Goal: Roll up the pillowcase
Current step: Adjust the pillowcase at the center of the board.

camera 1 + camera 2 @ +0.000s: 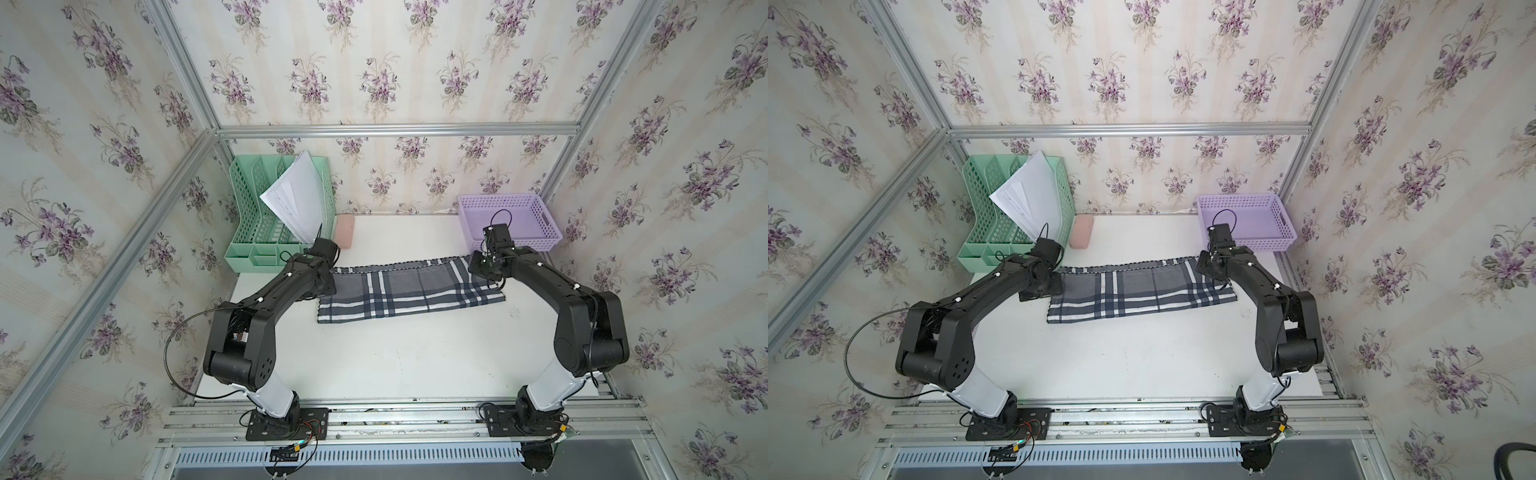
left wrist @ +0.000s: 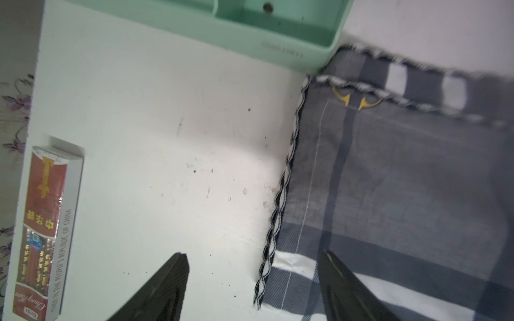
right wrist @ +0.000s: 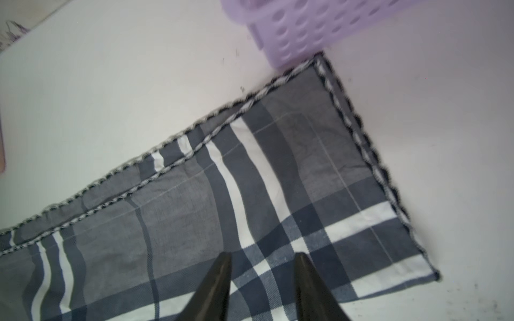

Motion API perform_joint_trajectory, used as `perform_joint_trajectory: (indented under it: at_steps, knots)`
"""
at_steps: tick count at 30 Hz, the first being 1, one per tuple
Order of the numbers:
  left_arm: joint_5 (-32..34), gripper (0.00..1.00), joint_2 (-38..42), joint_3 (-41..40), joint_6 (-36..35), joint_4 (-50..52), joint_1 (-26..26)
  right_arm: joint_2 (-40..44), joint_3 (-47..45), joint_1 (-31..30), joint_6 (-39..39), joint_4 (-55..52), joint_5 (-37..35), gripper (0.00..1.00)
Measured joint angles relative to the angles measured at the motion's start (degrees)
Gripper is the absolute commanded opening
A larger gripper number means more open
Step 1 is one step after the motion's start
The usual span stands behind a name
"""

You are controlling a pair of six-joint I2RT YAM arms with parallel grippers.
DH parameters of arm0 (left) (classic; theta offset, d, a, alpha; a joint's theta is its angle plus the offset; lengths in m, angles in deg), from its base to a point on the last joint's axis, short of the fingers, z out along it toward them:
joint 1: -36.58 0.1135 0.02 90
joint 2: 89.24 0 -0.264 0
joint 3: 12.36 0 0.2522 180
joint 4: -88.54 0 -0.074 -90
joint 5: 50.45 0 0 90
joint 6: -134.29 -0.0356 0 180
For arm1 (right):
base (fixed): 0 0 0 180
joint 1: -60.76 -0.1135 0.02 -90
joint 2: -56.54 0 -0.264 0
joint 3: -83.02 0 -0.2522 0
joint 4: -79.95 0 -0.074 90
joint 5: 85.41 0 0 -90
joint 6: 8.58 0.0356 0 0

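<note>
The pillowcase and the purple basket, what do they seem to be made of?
The pillowcase looks like thin woven cloth, perhaps cotton, matte: fine twill lines, soft wrinkles and a stitched edge show. The purple basket looks like moulded plastic, smooth and slightly glossy, with regular holes in its walls.

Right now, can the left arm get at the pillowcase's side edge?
Probably yes. The left gripper is right at that edge of the pillowcase, jaws open, one either side of it, nothing between. The green organizer only crowds the far corner.
</note>
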Motion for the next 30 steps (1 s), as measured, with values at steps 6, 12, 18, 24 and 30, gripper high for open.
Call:
perform_joint_trajectory:
  at_steps: [6, 12, 18, 24, 30]
  knots:
    - [-1.9, 0.73, -5.3, -0.1, -0.5, -3.1, 0.0, -5.8, 0.0, -2.3, -0.4, 0.6, -2.2, 0.29]
    - [-5.3, 0.31, -10.4, 1.3, -2.0, -6.2, 0.0, -10.8, 0.6, -4.9, -0.1, 0.5, -4.2, 0.32]
    - [-8.1, 0.03, -10.1, -1.6, -3.2, -8.7, 0.2, -14.0, 2.6, -7.4, 0.3, 1.0, -7.0, 0.34]
    - [-8.1, 0.00, -3.7, -8.8, -1.1, -6.8, 1.4, -19.3, 8.8, -11.0, -0.2, 3.0, -9.0, 0.35]
    - [-10.6, 0.00, 4.7, -18.3, 3.5, -7.0, 1.2, -28.8, 22.5, -14.1, -2.1, 2.6, -8.3, 0.36]
